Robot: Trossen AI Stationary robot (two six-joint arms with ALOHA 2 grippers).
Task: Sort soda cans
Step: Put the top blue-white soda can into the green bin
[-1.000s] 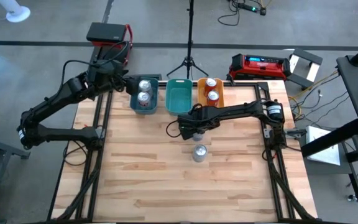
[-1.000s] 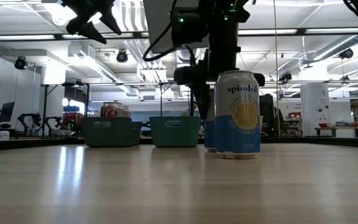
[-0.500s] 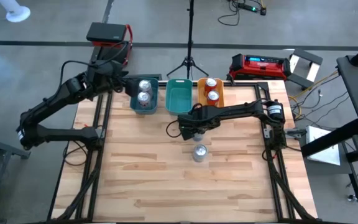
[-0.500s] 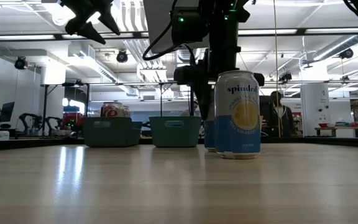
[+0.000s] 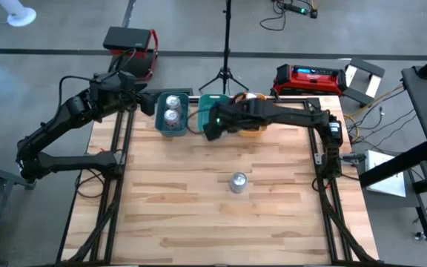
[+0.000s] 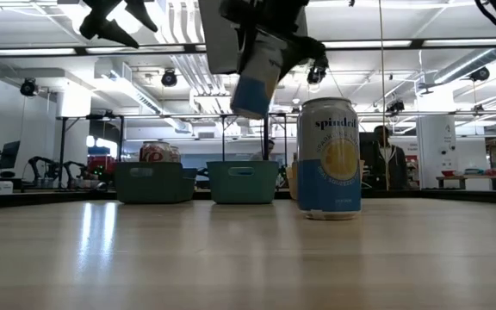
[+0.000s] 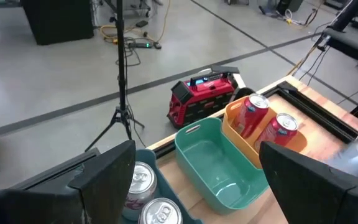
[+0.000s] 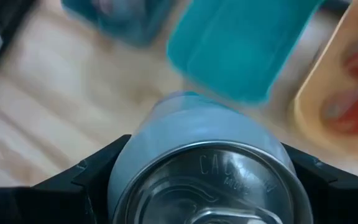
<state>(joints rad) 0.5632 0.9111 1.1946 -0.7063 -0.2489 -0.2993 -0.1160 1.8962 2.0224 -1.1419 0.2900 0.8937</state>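
The right pincer point(image 5: 210, 126), which a second ago stood low around a silver-grey can at the middle of the tabletop point(image 5: 161, 215), has risen and swung toward twelve o'clock. It is clamped on that lifted can point(image 6: 257, 76), which hangs tilted in the low view, well above the bins. That pick looks done, and the carry to a bin seems under way.

From above, the pincer sits over the near rim of the middle teal bin point(image 5: 215, 100), which the left wrist view shows empty. At its nine o'clock the darker teal bin point(image 5: 170, 130) holds two silver-topped cans point(image 7: 146, 196); at its three o'clock the orange bin point(image 7: 241, 134) holds two red cans point(image 7: 263, 121).

One silver-grey can point(image 5: 237, 182) stands alone at centre, well apart from everything, with bare wood all round.

The left pincer point(image 5: 141, 96) hovers high at the far left corner, fingers spread wide and empty, just beside the darker bin. The bins lie along the far edge, so the tilted can would need levelling over whichever bin it is lowered into.
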